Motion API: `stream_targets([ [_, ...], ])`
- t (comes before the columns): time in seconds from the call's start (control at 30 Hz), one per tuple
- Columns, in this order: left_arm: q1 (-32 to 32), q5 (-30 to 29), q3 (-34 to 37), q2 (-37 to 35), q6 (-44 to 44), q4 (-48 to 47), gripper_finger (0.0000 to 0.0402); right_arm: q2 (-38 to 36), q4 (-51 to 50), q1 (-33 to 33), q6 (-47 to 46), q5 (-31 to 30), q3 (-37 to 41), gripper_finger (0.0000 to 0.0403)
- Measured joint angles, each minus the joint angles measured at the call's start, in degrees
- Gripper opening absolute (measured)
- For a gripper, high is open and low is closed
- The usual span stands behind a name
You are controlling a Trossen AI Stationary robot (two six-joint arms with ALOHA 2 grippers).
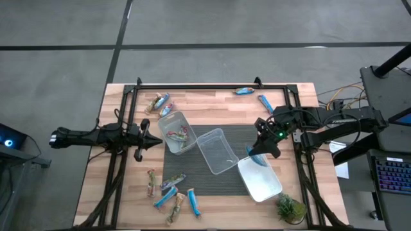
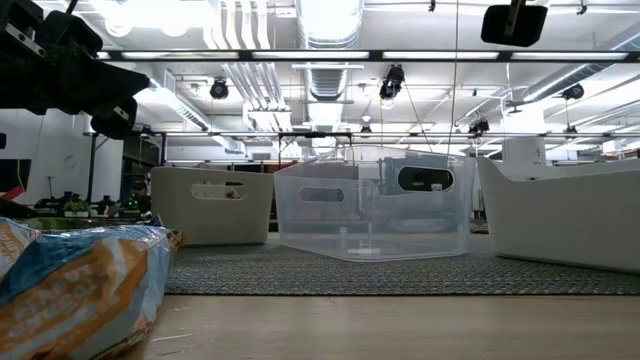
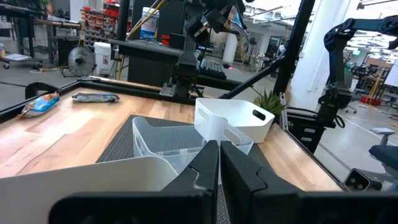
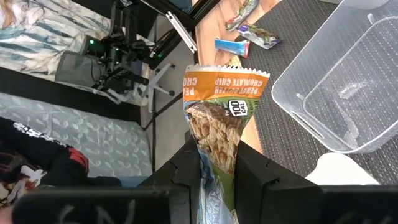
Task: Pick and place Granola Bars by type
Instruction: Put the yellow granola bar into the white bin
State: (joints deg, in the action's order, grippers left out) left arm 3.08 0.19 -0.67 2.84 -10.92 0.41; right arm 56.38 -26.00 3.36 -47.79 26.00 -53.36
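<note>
While you look down from above, your right pincer (image 1: 259, 153) hangs over the rim of the white tub (image 1: 260, 179) clamped on a granola bar (image 1: 255, 156), and the left pincer (image 1: 154, 141) waits pressed shut beside the tub of sorted bars (image 1: 178, 133), loose bars (image 1: 168, 189) scattered on the bench (image 1: 212, 99). Through the right wrist camera, the bar (image 4: 219, 118) is pinched only at its lower end and stands tilted between the fingers (image 4: 186, 168), so releasing this near the rim could let it slip or tip into the neighbouring clear tub (image 4: 336, 81).
</note>
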Motion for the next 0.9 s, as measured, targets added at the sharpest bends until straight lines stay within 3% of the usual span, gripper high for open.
stream_targets([
  [0.7,0.0,0.0,0.0,0.0,0.0,0.0,0.0000,0.0,-0.5,0.0,-3.5,0.0,0.0,0.0059],
  [0.9,0.0,0.0,0.0,0.0,0.0,0.0,0.0000,0.1,-0.6,0.0,-11.3,-0.6,0.1,0.0059],
])
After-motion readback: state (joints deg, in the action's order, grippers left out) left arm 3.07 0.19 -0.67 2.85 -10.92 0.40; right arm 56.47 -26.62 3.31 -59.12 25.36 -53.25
